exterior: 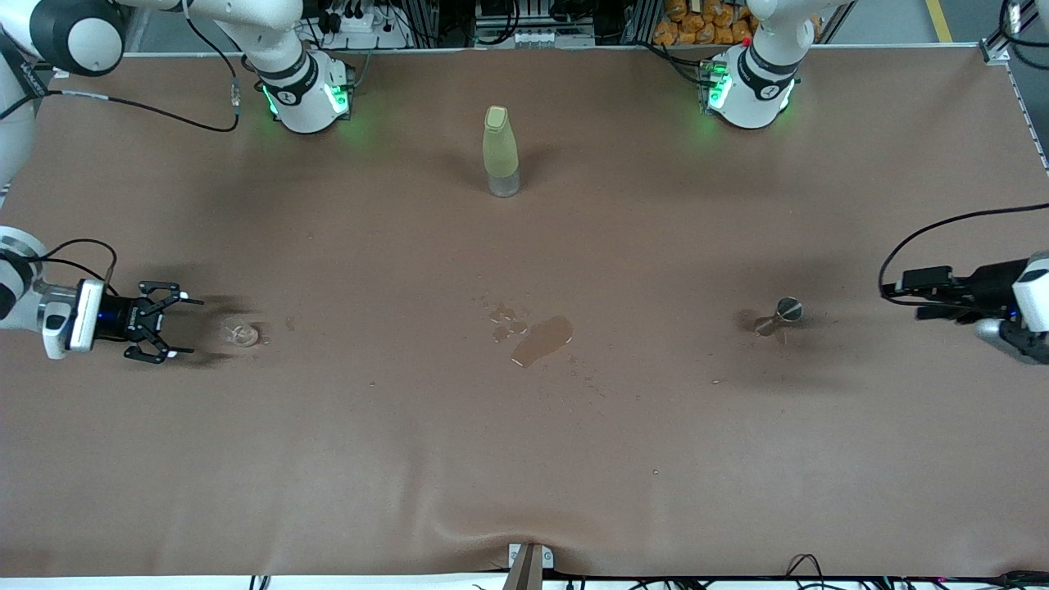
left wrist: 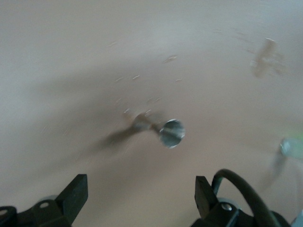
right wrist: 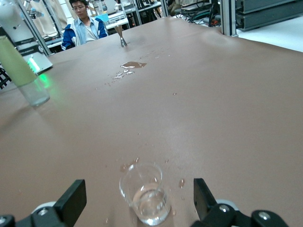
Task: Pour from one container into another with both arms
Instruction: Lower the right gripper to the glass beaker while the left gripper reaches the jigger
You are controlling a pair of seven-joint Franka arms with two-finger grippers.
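Observation:
The tiny clear glass cup (exterior: pixel 242 333) (right wrist: pixel 144 198) stands on the brown table toward the right arm's end, with small drops around it. My right gripper (exterior: pixel 187 326) (right wrist: pixel 138 188) is low and open, its fingers (right wrist: pixel 73 201) just short of the cup on either side. The tiny silver metal cup (exterior: pixel 778 315) (left wrist: pixel 170 133) stands toward the left arm's end. My left gripper (exterior: pixel 910 300) (left wrist: pixel 141 182) is open and empty, pointing at the silver cup from a short way off.
A tall yellow-green bottle (exterior: pixel 501 152) (right wrist: pixel 19 66) stands mid-table near the arms' bases. A brown puddle (exterior: pixel 541 340) (right wrist: pixel 132 65) with scattered drops lies at the table's middle, between the two cups.

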